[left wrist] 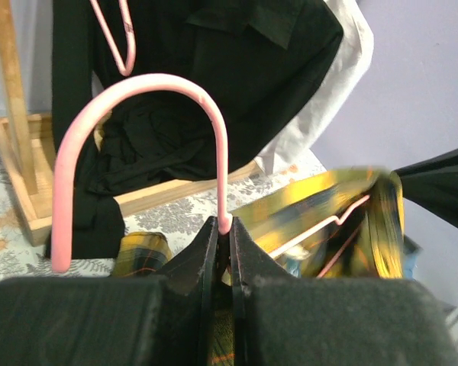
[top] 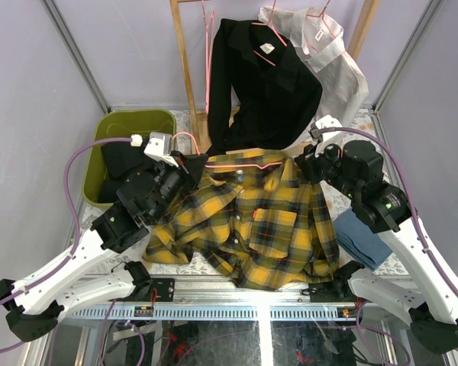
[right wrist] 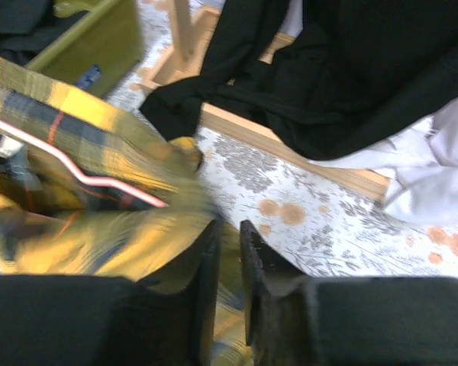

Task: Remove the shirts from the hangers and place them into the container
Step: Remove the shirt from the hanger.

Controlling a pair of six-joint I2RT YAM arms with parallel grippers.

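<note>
Beside the plaid shirt point(top: 252, 221), left end effector point(left wrist: 223, 235) clamps the hanger hook point(left wrist: 137, 82); right end effector point(right wrist: 227, 229) barely parted.

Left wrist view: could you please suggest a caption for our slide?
Left gripper clamps the hook of the pink hanger, plaid shirt blurred behind.

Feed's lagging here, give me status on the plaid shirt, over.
Left gripper shut on pink hanger hook. Right gripper narrowly open beside plaid shirt, no clear hold. Plaid not off hanger; black shirt in container.
</note>
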